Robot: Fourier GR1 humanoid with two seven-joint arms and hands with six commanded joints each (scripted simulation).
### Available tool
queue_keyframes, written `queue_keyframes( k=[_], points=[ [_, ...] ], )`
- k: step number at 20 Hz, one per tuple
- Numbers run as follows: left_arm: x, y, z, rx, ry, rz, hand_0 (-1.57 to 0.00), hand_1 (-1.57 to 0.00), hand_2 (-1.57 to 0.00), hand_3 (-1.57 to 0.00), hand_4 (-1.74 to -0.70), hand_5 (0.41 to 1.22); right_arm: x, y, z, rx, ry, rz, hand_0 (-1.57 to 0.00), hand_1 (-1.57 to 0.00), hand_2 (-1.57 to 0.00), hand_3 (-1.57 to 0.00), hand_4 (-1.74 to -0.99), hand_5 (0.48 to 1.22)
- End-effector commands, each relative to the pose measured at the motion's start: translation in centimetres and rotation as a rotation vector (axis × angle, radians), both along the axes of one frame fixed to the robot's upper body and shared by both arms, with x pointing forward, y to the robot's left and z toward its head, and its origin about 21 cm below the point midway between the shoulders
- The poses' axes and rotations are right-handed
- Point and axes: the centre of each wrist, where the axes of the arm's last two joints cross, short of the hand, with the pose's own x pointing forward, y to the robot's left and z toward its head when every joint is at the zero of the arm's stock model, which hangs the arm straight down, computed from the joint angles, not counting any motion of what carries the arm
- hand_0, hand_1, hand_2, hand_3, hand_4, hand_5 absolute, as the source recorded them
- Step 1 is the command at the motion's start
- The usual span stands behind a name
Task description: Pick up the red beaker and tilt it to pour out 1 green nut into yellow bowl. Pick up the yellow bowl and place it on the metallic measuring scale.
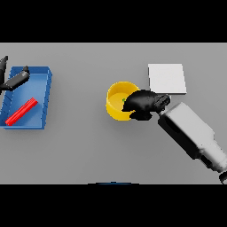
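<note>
R hand (141, 104) grips yellow bowl (116, 98) rim (nut (123, 100) inside).

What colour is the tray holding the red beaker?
Blue; the tray shows clearly in the head view, with the red beaker lying inside it.

The tabletop (88, 150) was plain grey and filled the whole view from side to side. It was smooth and flat, with no lines, marks or pattern on it. No wall, floor or window could be seen, because the view looked straight down. The light was soft and even. The grey looked a little lighter near the far edge and a bit darker toward the near edge. Soft, faint shadows lay on the grey close beside the things that stood there. No lamp showed anywhere, so where the light came from could not be told.
</note>
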Motion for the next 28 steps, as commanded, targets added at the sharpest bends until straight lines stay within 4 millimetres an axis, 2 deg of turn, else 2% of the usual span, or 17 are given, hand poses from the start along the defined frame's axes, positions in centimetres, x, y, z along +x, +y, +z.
queue_keyframes(
  k=[1, 2, 6, 9, 12, 14, 16, 19, 24, 28],
  points=[
    [0.0, -0.3, 0.0, 0.002, 0.000, -0.001, 0.00, 0.00, 0.00, 0.00, -0.80, 0.723, 0.0, 0.1, 0.7, -0.004, -0.012, -0.004, -1.55, -1.55, -1.49, -1.33, -1.732, 1.215],
    [0.0, -0.3, 0.3, 0.007, -0.005, -0.006, 0.00, 0.00, 0.00, 0.00, -0.80, 0.721, 0.1, -0.4, 1.9, -0.004, -0.026, 0.009, -1.55, -1.55, -1.51, -1.38, -1.731, 1.216],
    [0.2, -0.2, 0.6, 0.011, 0.000, -0.002, 0.00, 0.00, 0.00, 0.00, -0.80, 0.722, -0.1, -0.7, 5.1, -0.022, -0.091, -0.040, -1.56, -1.56, -1.54, -1.31, -1.724, 1.219],
    [0.3, -0.1, 0.7, 0.004, -0.005, -0.004, 0.00, 0.00, 0.00, 0.00, -0.81, 0.723, -0.4, -0.7, 5.9, -0.017, -0.093, -0.068, -1.57, -1.57, -1.56, -1.25, -1.720, 1.219],
    [0.3, 0.0, 0.7, 0.021, -0.014, -0.004, 0.00, 0.00, 0.00, 0.00, -0.80, 0.723, -0.1, -1.7, 6.9, -0.030, -0.126, -0.073, -1.57, -1.57, -1.56, -1.24, -1.719, 1.220],
    [0.1, -0.2, 0.8, 0.010, -0.018, -0.005, 0.00, 0.00, 0.00, 0.00, -0.81, 0.735, 0.7, -2.3, 8.0, -0.024, -0.168, -0.084, -1.57, -1.57, -1.57, -1.32, -1.720, 1.220],
    [0.0, 0.1, 0.8, 0.013, -0.021, 0.001, 0.00, 0.00, 0.00, 0.00, -0.81, 0.742, 1.5, -3.2, 8.8, -0.030, -0.200, -0.135, -1.57, -1.57, -1.57, -1.30, -1.720, 1.221],
    [-0.3, -0.3, 0.9, 0.030, -0.009, 0.009, 0.00, 0.00, 0.00, 0.00, -0.80, 0.735, 3.3, -5.4, 8.9, -0.040, -0.234, -0.205, -1.57, -1.57, -1.57, -1.24, -1.720, 1.221],
    [-0.7, -0.4, 1.4, 0.017, 0.014, 0.030, 0.00, 0.00, 0.00, 0.00, -0.83, 0.765, 5.2, -8.8, 8.0, -0.022, -0.216, -0.329, -1.57, -1.57, -1.57, -1.19, -1.720, 1.221],
    [-0.5, -0.1, 1.6, 0.027, 0.015, 0.041, 0.00, 0.00, 0.00, 0.00, -0.82, 0.772, 6.5, -10.3, 5.9, -0.031, -0.207, -0.394, -1.57, -1.57, -1.57, -1.18, -1.721, 1.221]
  ],
)
